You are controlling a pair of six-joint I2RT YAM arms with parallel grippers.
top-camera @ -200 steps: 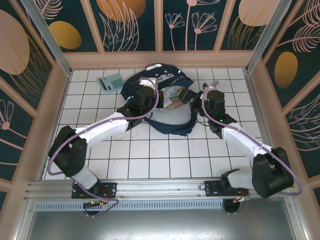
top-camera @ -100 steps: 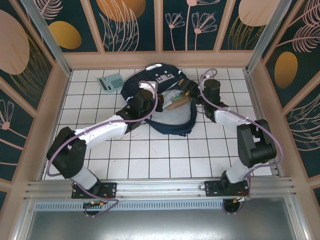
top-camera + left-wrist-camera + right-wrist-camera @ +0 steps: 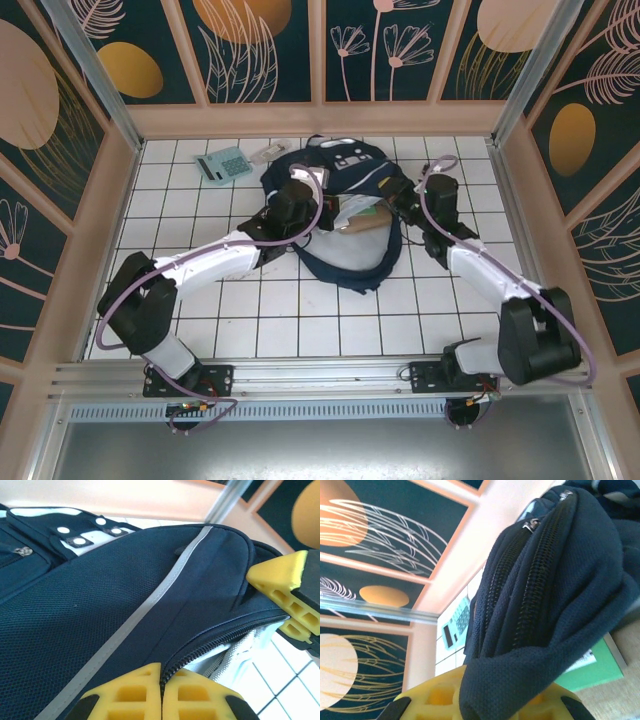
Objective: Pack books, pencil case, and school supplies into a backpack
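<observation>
Green book (image 3: 604,673) in backpack (image 3: 555,580), label prob. illegible.

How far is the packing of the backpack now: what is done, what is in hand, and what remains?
Done: a green book lies inside the open backpack. In hand: the left gripper and the right gripper each pinch its fabric at the zipper, holding the mouth apart. Left: the teal calculator and a small whitish packet lie on the table, outside it.
</observation>
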